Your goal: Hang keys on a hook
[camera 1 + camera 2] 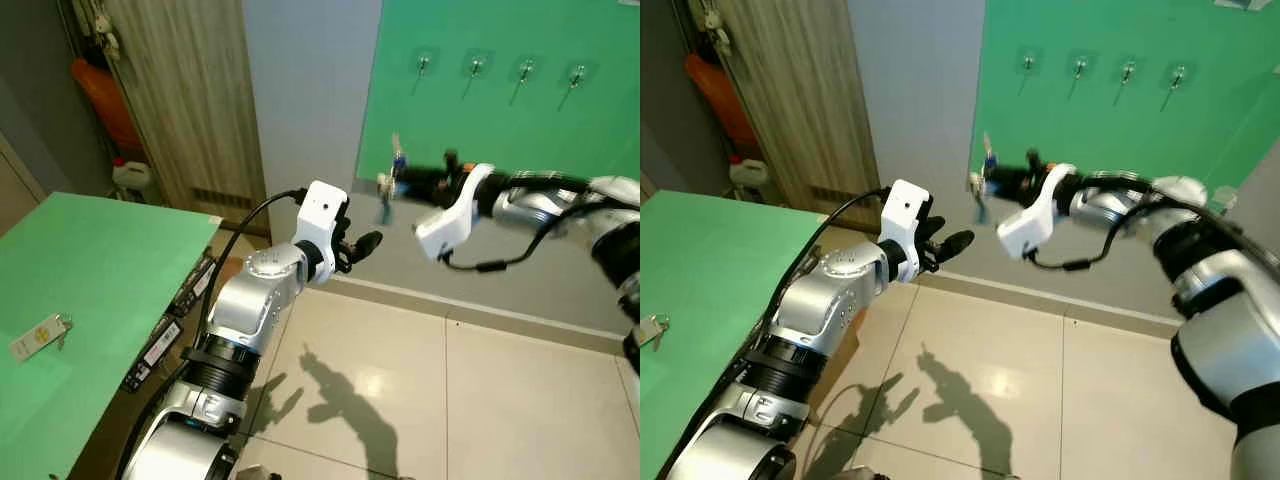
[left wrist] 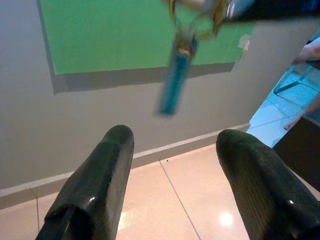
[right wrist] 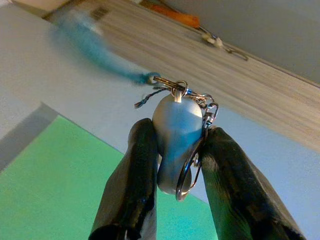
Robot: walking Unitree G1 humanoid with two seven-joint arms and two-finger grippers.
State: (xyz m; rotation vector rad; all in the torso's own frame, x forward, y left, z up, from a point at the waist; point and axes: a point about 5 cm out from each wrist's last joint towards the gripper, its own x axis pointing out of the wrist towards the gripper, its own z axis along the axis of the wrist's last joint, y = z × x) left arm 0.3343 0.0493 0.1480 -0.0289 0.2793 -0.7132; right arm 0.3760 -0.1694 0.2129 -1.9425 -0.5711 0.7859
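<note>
left eye view: my right gripper (image 1: 398, 183) reaches out toward the wall, its fingers clamped on the keys (image 1: 390, 180). the bunch sits in the air at the lower left edge of a green board (image 1: 500, 110), below and to the left of a row of four hooks (image 1: 423, 66), not touching any of them. through the right wrist camera, a silver fob and key rings are pinched between the two black fingers (image 3: 132, 175), and a blurred blue tag (image 3: 90, 42) swings off the ring. my left gripper (image 1: 358, 246) hangs lower, near the keys, fingers spread apart and holding nothing. a second tagged key (image 1: 40, 335) lies on the green table (image 1: 100, 280) at my left. tiled floor (image 1: 450, 400) below.
</note>
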